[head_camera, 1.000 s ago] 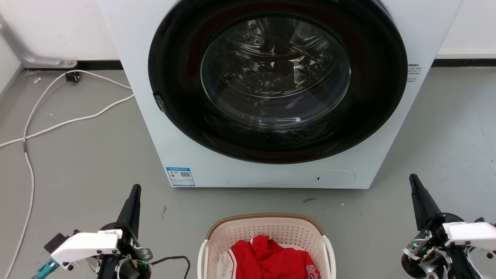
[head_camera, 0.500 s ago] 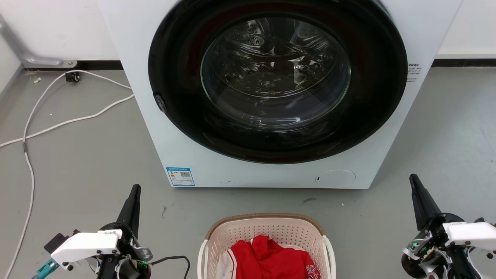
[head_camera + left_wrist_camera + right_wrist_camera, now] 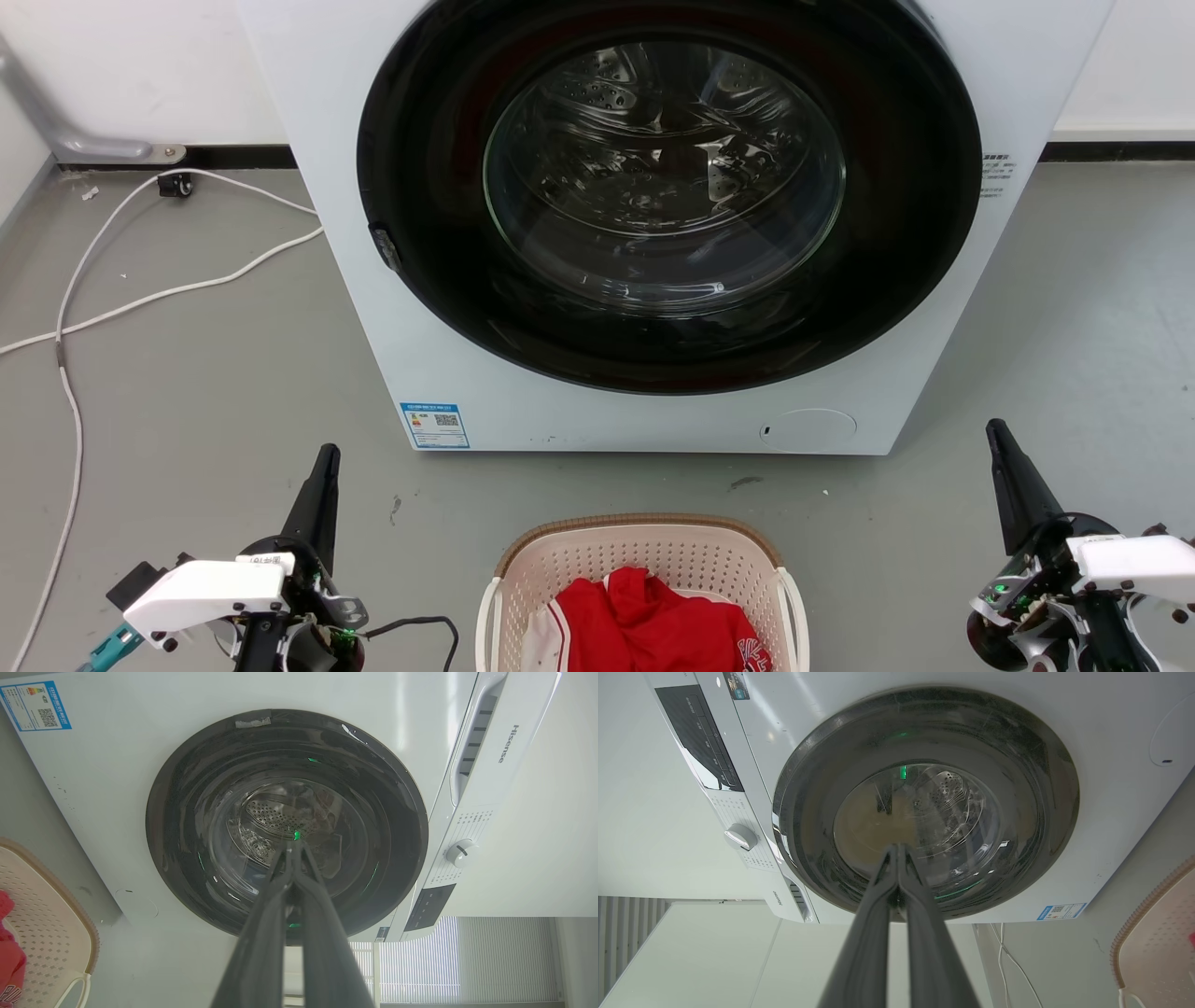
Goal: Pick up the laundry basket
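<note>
The laundry basket (image 3: 644, 541), cream-pink and perforated with a brown woven-look rim and white side handles, sits on the floor at the bottom middle of the head view, holding red clothing (image 3: 644, 621). A corner of it appears as the laundry basket (image 3: 51, 910) in the left wrist view and the laundry basket (image 3: 1153, 947) in the right wrist view. My left gripper (image 3: 327, 455) stands left of the basket and my right gripper (image 3: 995, 431) right of it, both apart from it. Both are shut with nothing held, seen as left gripper (image 3: 293, 845) and right gripper (image 3: 896, 848).
A white washing machine (image 3: 420, 308) with a round dark glass door (image 3: 663, 177) stands just beyond the basket. White cables (image 3: 140, 271) trail over the grey floor at the left. Bare floor lies on both sides of the basket.
</note>
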Robot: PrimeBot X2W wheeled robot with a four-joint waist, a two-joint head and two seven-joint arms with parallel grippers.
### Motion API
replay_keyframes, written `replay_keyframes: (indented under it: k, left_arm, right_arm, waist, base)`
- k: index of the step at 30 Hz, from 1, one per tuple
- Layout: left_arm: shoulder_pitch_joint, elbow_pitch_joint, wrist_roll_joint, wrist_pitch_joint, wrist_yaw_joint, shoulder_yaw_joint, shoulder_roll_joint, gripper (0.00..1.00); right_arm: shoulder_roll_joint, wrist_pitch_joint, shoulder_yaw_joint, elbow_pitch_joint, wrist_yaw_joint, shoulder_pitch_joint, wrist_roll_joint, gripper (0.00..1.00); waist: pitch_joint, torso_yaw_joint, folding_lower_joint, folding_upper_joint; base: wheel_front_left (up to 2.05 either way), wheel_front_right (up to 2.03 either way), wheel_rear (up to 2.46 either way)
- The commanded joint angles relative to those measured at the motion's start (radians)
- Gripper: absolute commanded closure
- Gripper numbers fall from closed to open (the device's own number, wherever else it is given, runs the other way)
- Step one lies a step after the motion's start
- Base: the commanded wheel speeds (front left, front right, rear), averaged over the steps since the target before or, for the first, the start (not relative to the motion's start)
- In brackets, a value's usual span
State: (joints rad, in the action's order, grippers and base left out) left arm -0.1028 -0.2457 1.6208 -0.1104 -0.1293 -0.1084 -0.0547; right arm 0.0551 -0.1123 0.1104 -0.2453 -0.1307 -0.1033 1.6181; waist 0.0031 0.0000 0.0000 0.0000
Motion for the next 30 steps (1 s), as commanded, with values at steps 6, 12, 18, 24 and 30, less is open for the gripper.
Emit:
replay_keyframes:
  k: [6, 12, 18, 24, 30]
  left_arm:
    - [0.029, -0.034, 0.001, 0.001, 0.002, 0.003, 0.007, 0.00]
    - [0.040, -0.015, -0.014, 0.030, 0.001, 0.009, 0.007, 0.00]
    - [0.047, 0.001, -0.033, 0.054, 0.001, 0.013, 0.007, 0.00]
    - [0.056, 0.020, -0.067, 0.082, 0.001, 0.009, 0.007, 0.00]
    - [0.061, 0.032, -0.155, 0.107, 0.001, -0.022, 0.006, 0.00]
  right_arm:
    - [-0.004, 0.001, -0.002, -0.033, 0.000, 0.030, 0.000, 0.00]
    - [-0.004, 0.030, -0.019, -0.017, 0.000, 0.041, -0.017, 0.00]
    - [-0.004, 0.054, -0.031, -0.004, 0.000, 0.048, -0.038, 0.00]
    - [-0.004, 0.082, -0.037, 0.005, 0.000, 0.052, -0.076, 0.00]
    - [-0.004, 0.108, -0.034, 0.011, 0.000, 0.054, -0.185, 0.00]
  waist:
    - [0.000, 0.000, 0.0000, 0.0000]
    - [0.001, -0.001, 0.0000, 0.0000]
    - [0.001, -0.001, 0.0000, 0.0000]
    - [0.002, -0.002, 0.0000, 0.0000]
    - [0.002, -0.003, 0.0000, 0.0000]
  base:
    - [0.00, 0.00, 0.00]
    - [0.00, 0.00, 0.00]
    - [0.00, 0.00, 0.00]
    - [0.00, 0.00, 0.00]
    - [0.00, 0.00, 0.00]
